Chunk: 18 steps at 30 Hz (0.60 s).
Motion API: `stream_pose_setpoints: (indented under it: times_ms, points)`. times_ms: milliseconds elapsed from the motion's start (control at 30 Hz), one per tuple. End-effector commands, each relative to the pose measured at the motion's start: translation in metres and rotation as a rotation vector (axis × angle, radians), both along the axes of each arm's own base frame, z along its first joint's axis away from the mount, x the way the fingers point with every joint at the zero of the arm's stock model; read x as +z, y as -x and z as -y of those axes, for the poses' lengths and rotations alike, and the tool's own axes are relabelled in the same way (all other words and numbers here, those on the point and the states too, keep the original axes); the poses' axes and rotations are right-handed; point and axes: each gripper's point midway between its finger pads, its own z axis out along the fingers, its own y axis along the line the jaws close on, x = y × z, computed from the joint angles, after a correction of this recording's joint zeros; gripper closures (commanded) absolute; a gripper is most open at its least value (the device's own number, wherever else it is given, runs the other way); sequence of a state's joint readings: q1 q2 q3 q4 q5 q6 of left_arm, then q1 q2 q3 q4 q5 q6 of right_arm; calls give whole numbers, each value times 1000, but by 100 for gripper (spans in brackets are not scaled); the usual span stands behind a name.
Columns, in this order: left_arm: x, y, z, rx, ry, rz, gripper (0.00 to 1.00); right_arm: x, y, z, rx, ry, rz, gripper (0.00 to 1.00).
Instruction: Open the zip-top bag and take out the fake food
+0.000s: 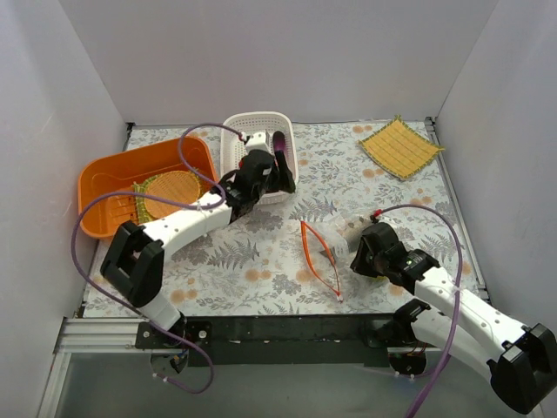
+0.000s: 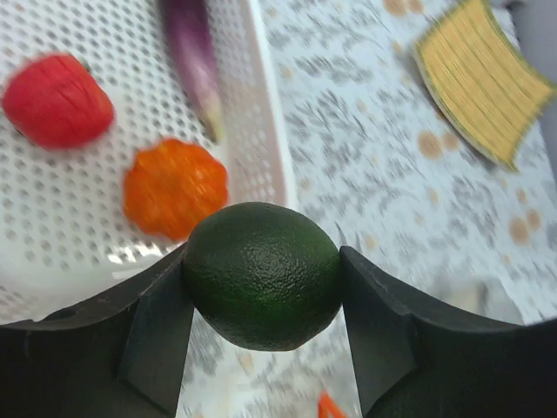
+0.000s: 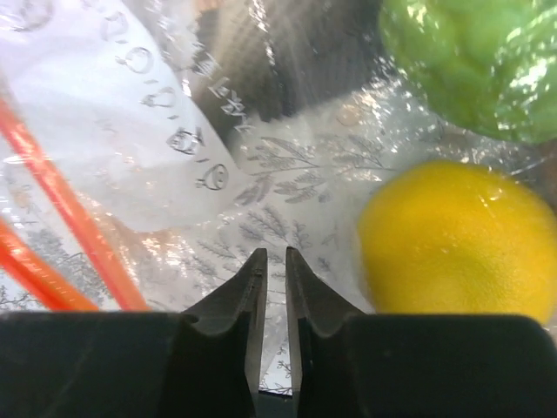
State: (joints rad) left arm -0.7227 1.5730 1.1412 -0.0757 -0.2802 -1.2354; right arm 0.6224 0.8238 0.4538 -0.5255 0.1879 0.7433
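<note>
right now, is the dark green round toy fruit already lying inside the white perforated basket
No, the dark green round toy fruit is clamped between the left fingers.

The table [image 1: 261, 261] in front of my bases wears a fern-and-flower print. Four things lie on it: an orange tray [image 1: 96, 174] at rear left, a white basket [image 1: 228, 139] just beside it, a yellow mat [image 1: 400, 146] at rear right, and the zip-top bag [image 1: 339, 231] near the front edge, right of centre.

Orange bin [image 1: 111, 188], white basket [image 1: 231, 148] — yellow mat [image 1: 400, 146]
</note>
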Motion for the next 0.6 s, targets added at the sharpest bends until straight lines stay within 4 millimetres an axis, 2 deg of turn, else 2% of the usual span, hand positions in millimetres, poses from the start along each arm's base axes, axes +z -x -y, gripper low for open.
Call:
stream_pose_setpoints:
  times_ms: [0, 33, 67, 100, 133, 167, 200, 233, 300, 333, 367, 433, 467, 500, 533, 567]
  points:
    - [10, -72, -41, 200, -111, 91, 62, 28, -13, -7, 35, -17, 73, 75]
    - [-7, -86, -41, 208, -138, 67, 57, 33, -15, -8, 39, -22, 84, 72]
    - [5, -103, -45, 230, -131, 85, 55, 34, -15, -8, 41, -18, 88, 71]
    - [5, -112, -47, 240, -157, 90, 51, 37, -15, -7, 43, -17, 93, 69]
    - [-16, -122, -46, 236, -191, 62, 42, 39, -15, -7, 44, -17, 100, 64]
    - [-4, -133, -46, 240, -181, 75, 33, 44, -17, -7, 48, -18, 112, 62]
    - [-9, -137, -47, 247, -194, 68, 14, 46, -17, -6, 56, -12, 118, 60]
    - [-14, -141, -47, 239, -219, 68, 8, 48, -17, -5, 55, -6, 123, 55]
    - [-2, -144, -47, 238, -216, 82, 4, 55, -20, -5, 60, 1, 137, 53]
    - [3, -143, -46, 226, -210, 86, 4, 55, -19, -3, 61, 9, 136, 50]
    - [16, -138, -45, 214, -192, 98, 4, 58, -21, -2, 56, 14, 143, 49]
    - [16, -123, -44, 184, -164, 75, 7, 63, -22, 0, 49, 27, 152, 49]
    - [34, -111, -43, 179, -110, 83, 10, 66, -24, 4, 36, 45, 159, 49]
    - [14, -92, -45, 159, -103, 32, 12, 68, -25, 6, 30, 52, 168, 49]
    - [13, -78, -39, 119, -68, 11, 20, 71, -27, 7, 28, 54, 181, 49]
    - [6, -61, -31, 103, -26, -24, 24, 74, -30, 11, 12, 70, 195, 49]
